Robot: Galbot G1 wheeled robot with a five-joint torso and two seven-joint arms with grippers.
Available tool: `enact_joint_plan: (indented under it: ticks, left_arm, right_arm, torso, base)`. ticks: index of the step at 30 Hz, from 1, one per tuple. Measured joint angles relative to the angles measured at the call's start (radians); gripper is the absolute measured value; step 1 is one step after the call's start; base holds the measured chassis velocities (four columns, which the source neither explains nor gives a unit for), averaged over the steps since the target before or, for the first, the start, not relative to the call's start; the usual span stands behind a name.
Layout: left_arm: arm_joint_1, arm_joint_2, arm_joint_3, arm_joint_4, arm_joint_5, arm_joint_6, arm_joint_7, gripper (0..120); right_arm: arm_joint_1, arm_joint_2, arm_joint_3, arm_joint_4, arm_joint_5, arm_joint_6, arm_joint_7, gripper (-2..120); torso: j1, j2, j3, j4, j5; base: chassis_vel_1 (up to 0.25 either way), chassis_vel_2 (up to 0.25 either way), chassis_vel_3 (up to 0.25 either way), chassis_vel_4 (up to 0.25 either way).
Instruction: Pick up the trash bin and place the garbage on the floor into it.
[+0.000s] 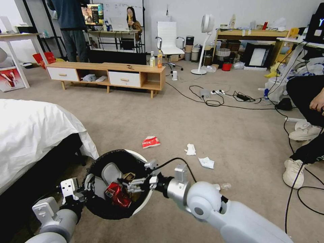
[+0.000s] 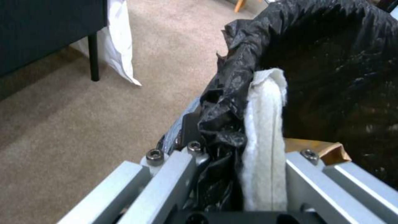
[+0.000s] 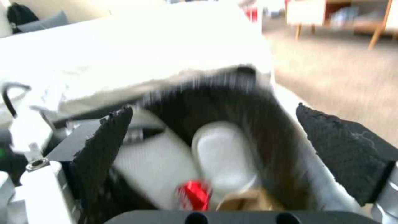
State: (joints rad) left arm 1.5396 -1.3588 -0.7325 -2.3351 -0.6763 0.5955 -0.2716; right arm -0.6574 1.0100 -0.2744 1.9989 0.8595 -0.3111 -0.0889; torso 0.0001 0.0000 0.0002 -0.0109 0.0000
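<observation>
Trash bin [image 1: 141, 204] clamped at the near rim by the left tool [image 1: 87, 185]: black bag fold and white wall pinched between its fingers, with no gap visible in the left wrist view. Apparently carried off the floor [image 1: 168, 114], though the underside is hidden.

Just beside that grip, over the bin's mouth, right tool [image 1: 130, 184] with pads spread well apart and gripping nothing. Directly beneath it, inside the liner, crushed red can [image 1: 116, 195] and crumpled brown paper bag [image 1: 129, 176].

Judged step: drop finished, right tool due to clear the mouth. To do it well, lift straight out along the bin's axis without snagging the bag fold on a pad. Hold the left clamp firm and the bin level enough that the can does not roll out. Mind the cable looping off the right wrist near the rim.

Bin's long axis, mouth to base, leaning rather than upright. Mouth facing up and tipped back toward the robot, white outer wall showing on the side away from the left tool.

Farther out from the right tool, on the carpet: small clear bottle [image 1: 225, 186] nearest, then white tissue wad [image 1: 206, 162], second tissue wad [image 1: 190, 149], and red-white wrapper [image 1: 151, 142] beyond, all apart from one another and not yet collected.
</observation>
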Motion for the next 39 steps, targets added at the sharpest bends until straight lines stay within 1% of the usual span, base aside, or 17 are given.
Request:
enact_joint_plan:
  ticks: [3, 5, 6, 7, 8, 11, 13, 16, 18, 20, 21, 22, 23, 24, 26, 33, 39]
  left_arm:
    - [-0.001, 0.0, -0.001, 0.0, 0.0, 0.0, 0.0, 6]
    - [-0.003, -0.001, -0.003, 0.001, -0.001, 0.0, 0.0, 6]
    - [-0.003, -0.001, -0.003, 0.001, -0.001, 0.0, 0.0, 6]
    - [-0.005, -0.003, -0.003, 0.003, -0.002, -0.001, 0.0, 6]
    - [-0.005, -0.003, -0.003, 0.003, -0.002, -0.001, 0.0, 6]
    - [-0.01, -0.008, -0.003, 0.008, -0.003, -0.01, 0.0, 6]
    - [-0.012, -0.008, -0.003, 0.009, -0.004, -0.011, 0.0, 6]
    - [-0.013, -0.008, -0.003, 0.009, -0.005, -0.011, 0.0, 6]
    - [-0.018, -0.007, -0.003, 0.012, -0.007, -0.012, 0.0, 6]
    - [-0.021, -0.006, -0.003, 0.013, -0.007, -0.012, 0.0, 6]
    - [-0.026, -0.007, -0.003, 0.016, -0.01, -0.012, 0.0, 6]
    - [-0.026, -0.007, -0.003, 0.016, -0.01, -0.012, 0.0, 6]
    - [-0.029, -0.006, -0.001, 0.02, -0.013, -0.012, 0.0, 6]
    - [-0.029, -0.006, -0.001, 0.02, -0.013, -0.012, 0.0, 6]
    - [-0.034, -0.003, 0.004, 0.024, -0.012, -0.012, 0.004, 6]
    - [-0.039, -0.004, 0.007, 0.024, 0.003, -0.009, 0.012, 6]
    - [-0.033, 0.002, 0.001, 0.02, 0.004, -0.007, 0.013, 6]
  right_arm:
    - [-0.001, 0.0, 0.026, 0.01, -0.015, 0.014, -0.019, 100]
    - [0.0, -0.002, 0.126, 0.045, -0.051, 0.061, -0.072, 100]
    - [0.0, -0.002, 0.126, 0.045, -0.051, 0.061, -0.072, 100]
    - [0.001, -0.003, 0.179, 0.059, -0.061, 0.077, -0.087, 100]
    - [0.001, -0.003, 0.179, 0.059, -0.061, 0.077, -0.087, 100]
    - [-0.023, -0.016, 0.343, 0.079, -0.103, 0.114, -0.104, 100]
    - [-0.049, -0.025, 0.411, 0.079, -0.114, 0.121, -0.104, 100]
    - [-0.071, -0.029, 0.452, 0.075, -0.121, 0.124, -0.102, 100]
    - [-0.137, -0.035, 0.555, 0.057, -0.162, 0.124, -0.073, 100]
    - [-0.164, -0.035, 0.587, 0.05, -0.186, 0.121, -0.052, 100]
    - [-0.223, -0.033, 0.648, 0.038, -0.235, 0.102, 0.022, 100]
    - [-0.223, -0.033, 0.648, 0.038, -0.235, 0.102, 0.022, 100]
    - [-0.283, -0.031, 0.689, 0.034, -0.274, 0.066, 0.112, 100]
    - [-0.283, -0.031, 0.689, 0.034, -0.274, 0.066, 0.112, 100]
    - [-0.362, -0.021, 0.729, 0.026, -0.319, 0.043, 0.175, 100]
    - [-0.495, 0.024, 0.765, 0.004, -0.401, 0.056, 0.196, 100]
    - [-0.553, 0.04, 0.781, -0.024, -0.444, 0.069, 0.211, 100]
  torso:
    - [0.0, 0.0, 0.0, 0.0, 0.0]
    - [0.0, 0.0, 0.0, 0.0001, 0.0]
    - [0.0, 0.0, 0.0, 0.0001, 0.0]
    - [0.0, 0.0, 0.0, 0.0001, 0.0]
    - [0.0, 0.0, 0.0, 0.0001, 0.0]
    - [0.0, 0.0, 0.0, 0.0, 0.0]
    - [0.0, 0.0, 0.0, 0.0, 0.0]
    - [0.0, 0.0, 0.0, -0.0001, 0.0]
    - [0.0, 0.0, 0.0, -0.0003, 0.0002]
    - [0.0, 0.0, 0.0, -0.0001, 0.0002]
    - [0.0, 0.0, 0.0, -0.0004, 0.0003]
    - [0.0, 0.0, 0.0, -0.0004, 0.0003]
    - [0.0, 0.0, 0.0, -0.0003, 0.0002]
    - [0.0, 0.0, 0.0, -0.0003, 0.0002]
    - [0.0, 0.0, 0.0, 0.0, 0.0]
    - [0.0, 0.0, 0.0, 0.0, 0.0]
    - [0.0, 0.0, 0.0, 0.0001, 0.0]
  base:
    - [0.0, 0.0, 0.0, 0.0]
    - [0.0, 0.0, 0.0, 0.0]
    - [0.0, 0.0, 0.0, 0.0]
    - [0.0, 0.0, 0.0, 0.0]
    - [0.0, 0.0, 0.0, 0.0]
    - [0.0, 0.0, 0.0, 0.0]
    - [0.0, 0.0, 0.0, 0.0]
    - [0.0, 0.0, 0.0, 0.0]
    - [0.0, 0.0, 0.0, 0.0]
    - [0.0, 0.0, 0.0, 0.0]
    - [0.0, 0.0, 0.0, 0.0]
    - [0.0, 0.0, 0.0, 0.0]
    - [0.0, 0.0, 0.0, 0.0]
    - [0.0, 0.0, 0.0, 0.0]
    - [0.0, 0.0, 0.0, 0.0]
    - [0.0, 0.0, 0.0, 0.0]
    - [0.0, 0.0, 0.0, 0.0]
